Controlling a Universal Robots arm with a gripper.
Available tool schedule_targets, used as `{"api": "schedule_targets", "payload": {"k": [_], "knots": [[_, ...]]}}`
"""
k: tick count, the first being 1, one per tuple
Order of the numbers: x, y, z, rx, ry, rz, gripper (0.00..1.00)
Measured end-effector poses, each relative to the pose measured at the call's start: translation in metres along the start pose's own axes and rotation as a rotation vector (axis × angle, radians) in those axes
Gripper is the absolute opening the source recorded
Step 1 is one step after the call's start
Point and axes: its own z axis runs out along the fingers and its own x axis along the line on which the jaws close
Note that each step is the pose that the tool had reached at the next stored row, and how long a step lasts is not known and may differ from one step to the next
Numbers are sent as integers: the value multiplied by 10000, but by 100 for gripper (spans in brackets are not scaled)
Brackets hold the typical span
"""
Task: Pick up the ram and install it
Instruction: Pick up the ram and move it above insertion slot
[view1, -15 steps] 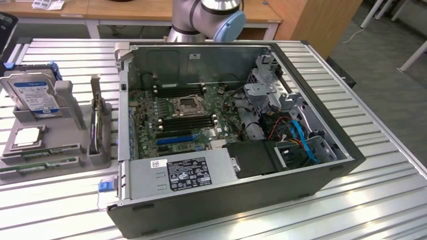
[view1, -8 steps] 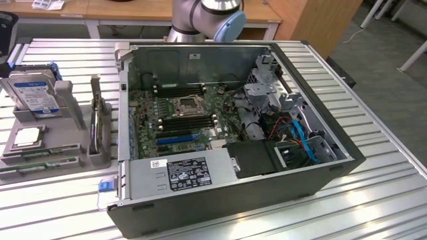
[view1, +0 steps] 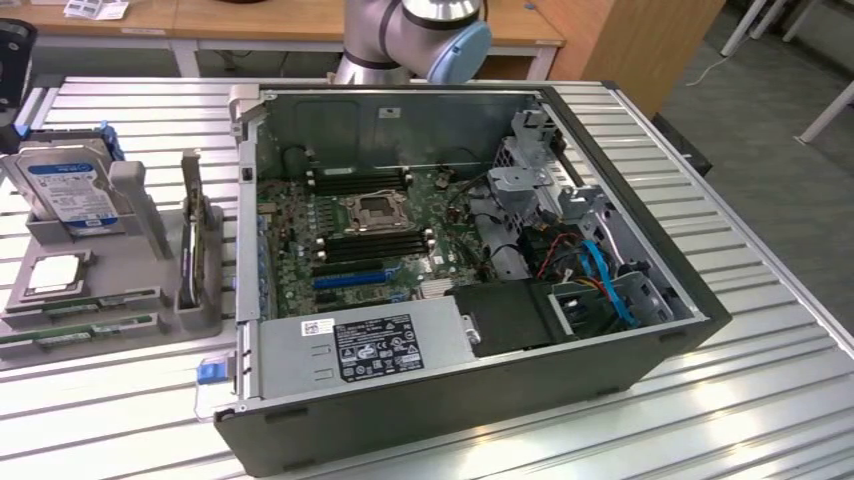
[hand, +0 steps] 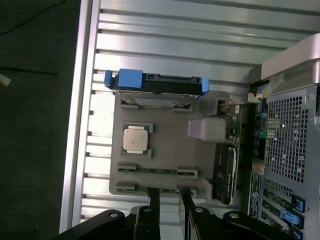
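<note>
In the exterior view the open computer case (view1: 534, 390) sits mid-table with its black memory slots (view1: 380, 245) exposed for access. At nine o'clock from it, a grey parts holder (view1: 127, 270) keeps the ram (view1: 80, 330) on edge in a groove, near the processor chip (view1: 54, 272) and the upright hard drive (view1: 67, 190). In the wrist view the gripper (hand: 168, 205), fingers spread and empty, hangs over the ram (hand: 165, 189) at mid-length, likely for a balanced pinch.

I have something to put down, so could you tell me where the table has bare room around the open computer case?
The slatted table is bare along the exterior view's right of the computer case, and in the near strip in front of it. The exterior view's left is crowded: the grey parts holder carries the hard drive, processor and ram.
</note>
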Motion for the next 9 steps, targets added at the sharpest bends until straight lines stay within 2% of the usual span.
{"api": "schedule_targets", "payload": {"k": [9], "knots": [[0,0,6,-38,68,-1627,29]]}}
